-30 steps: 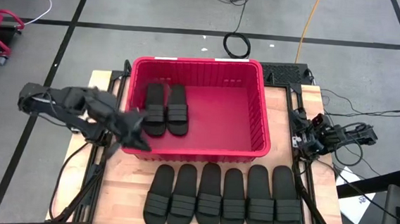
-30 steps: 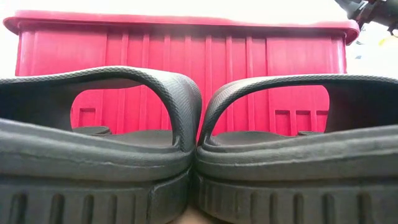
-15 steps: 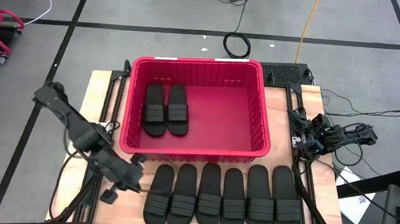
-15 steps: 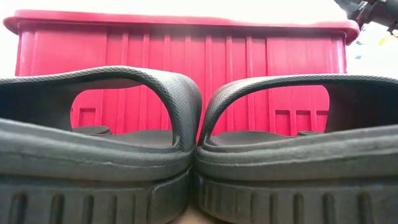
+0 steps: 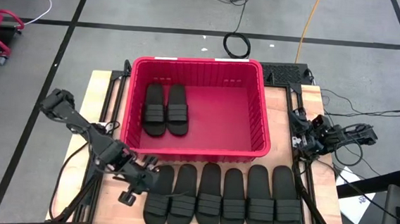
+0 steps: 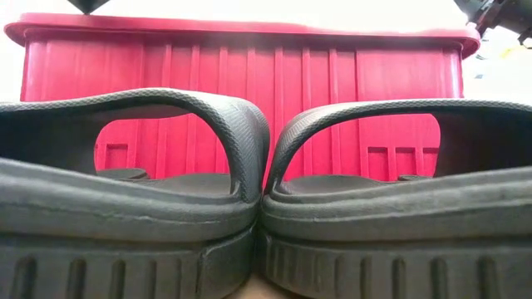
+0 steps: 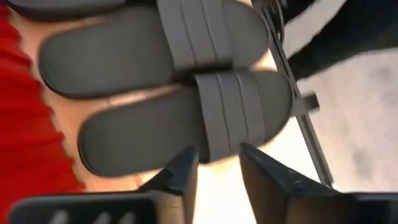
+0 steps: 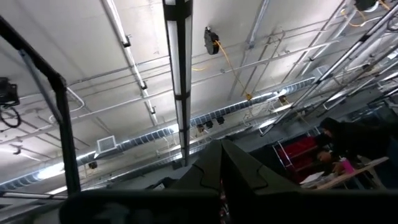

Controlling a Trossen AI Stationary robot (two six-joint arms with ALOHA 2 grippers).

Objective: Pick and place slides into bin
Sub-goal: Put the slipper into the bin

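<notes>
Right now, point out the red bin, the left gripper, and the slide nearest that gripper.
Red bin (image 5: 191,151), high view, on its near rim.
Left gripper (image 5: 147,181), high view, between its fingertips.
Nearest slide (image 5: 158,204), high view, on its ribbed strap.

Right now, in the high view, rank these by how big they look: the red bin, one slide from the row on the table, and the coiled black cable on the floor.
1. The bin, largest by far.
2. A slide from the row, e.g. the rightmost.
3. The coiled cable, smallest; it lies on the floor, farther from the camera, so it may look smaller than it is.
</notes>
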